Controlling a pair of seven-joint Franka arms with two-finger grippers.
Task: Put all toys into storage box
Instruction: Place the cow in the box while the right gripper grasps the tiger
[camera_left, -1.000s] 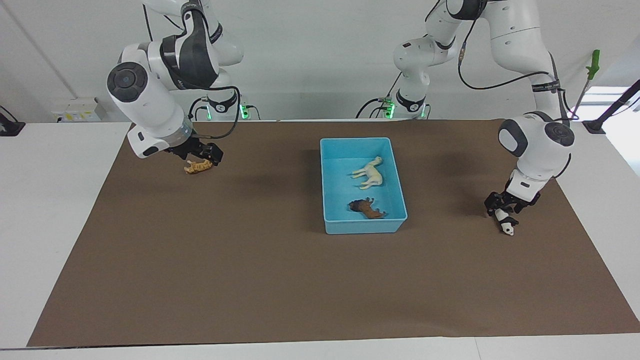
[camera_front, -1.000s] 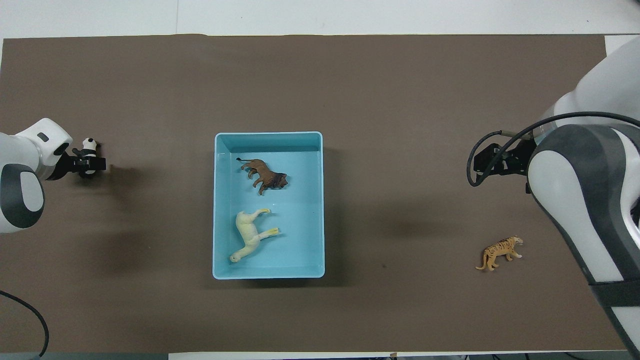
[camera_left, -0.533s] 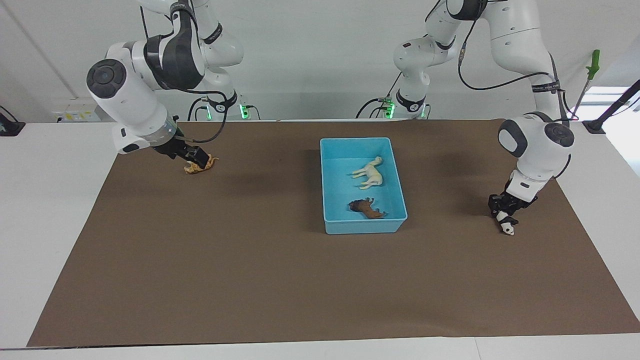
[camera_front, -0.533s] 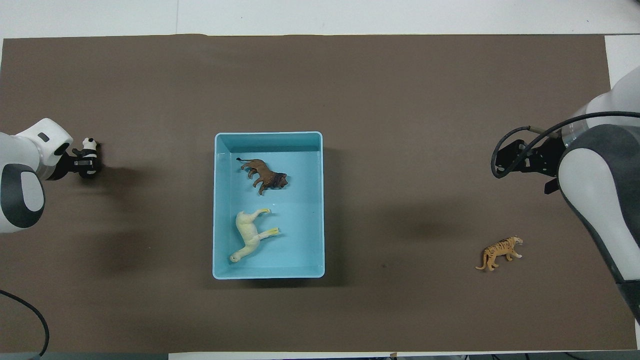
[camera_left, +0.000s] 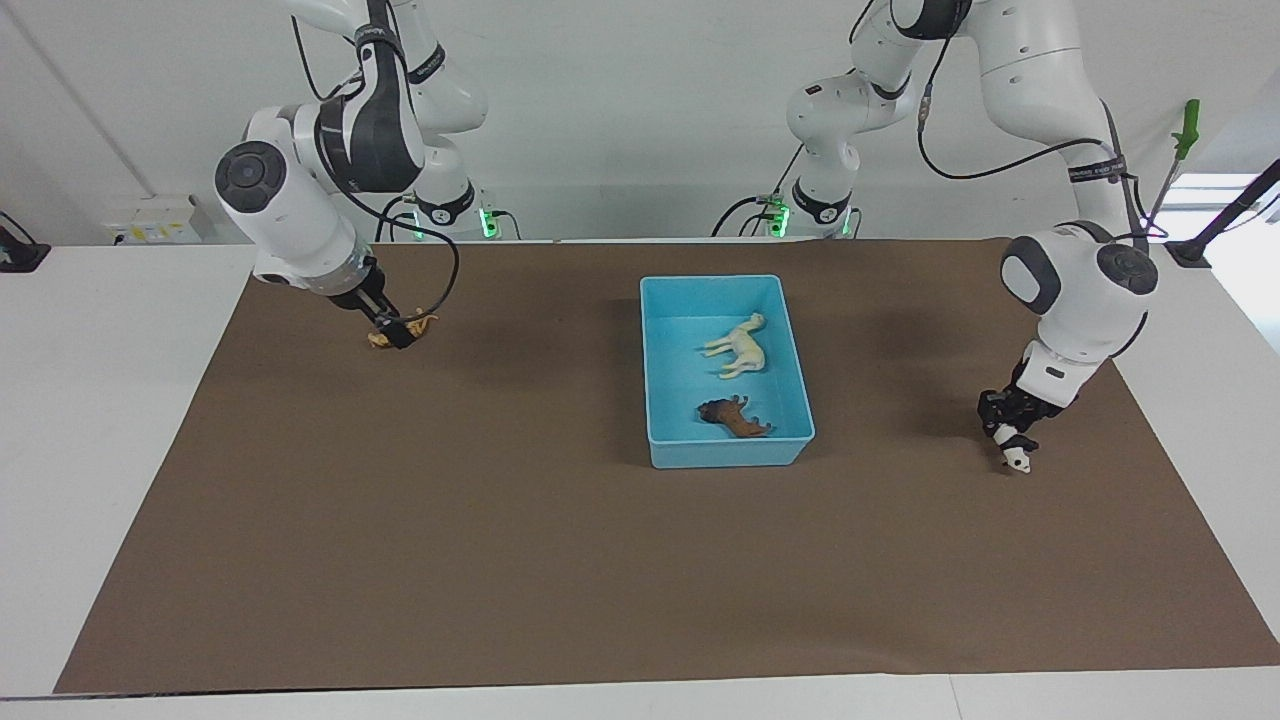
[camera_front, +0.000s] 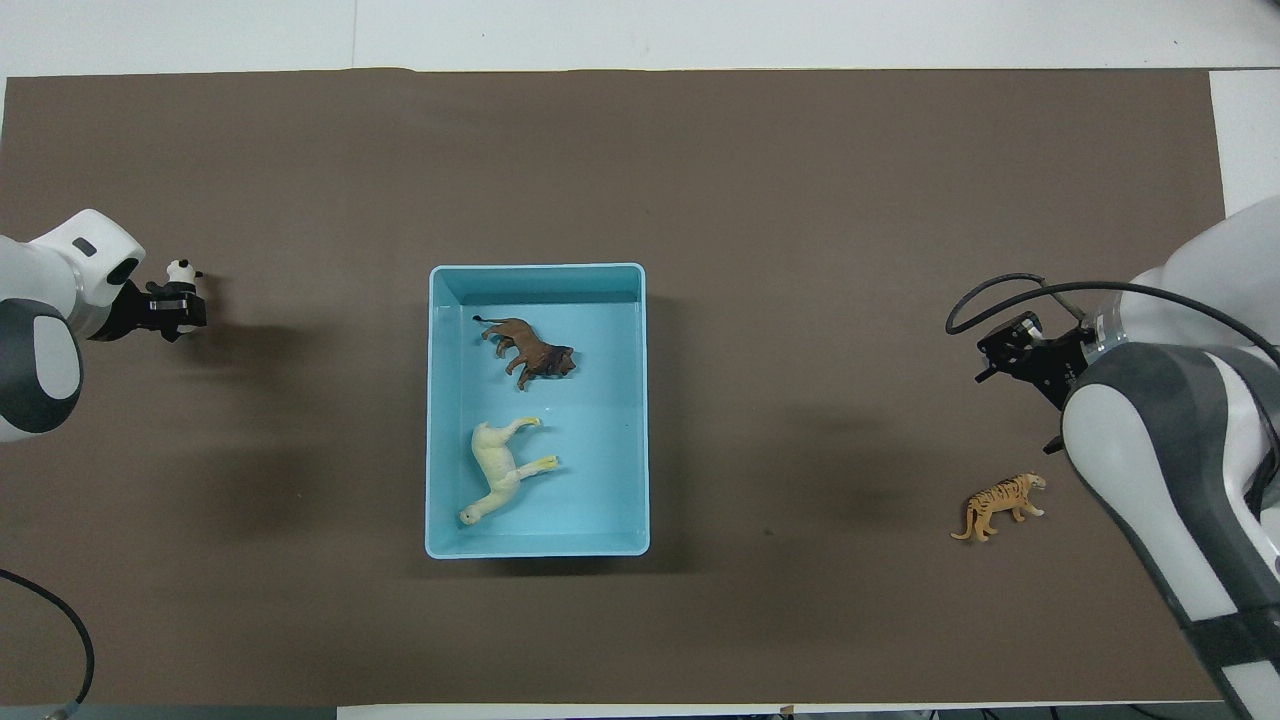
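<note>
The left gripper (camera_left: 1008, 438) pinches the small black-and-white plastic panda (camera_left: 1016, 457) at the left arm's end of the brown mat; the panda is touching or just off the mat. The light blue rectangular plastic storage box (camera_left: 660, 400), holding the cream horse (camera_left: 740, 345) and brown animal (camera_left: 735, 417), lies toward mid-table. The right gripper (camera_left: 392, 331), spread, hovers near the orange striped tiger (camera_front: 1000, 504).

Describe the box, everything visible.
The box is a light blue rectangular bin, plastic by the look, with low walls, a rim and an open top. It sits flat on the brown mat about mid-table, its long side running away from the robots. Inside lie a cream horse, nearer the robots, and a brown animal, both on their sides. Nothing else touches it.
</note>
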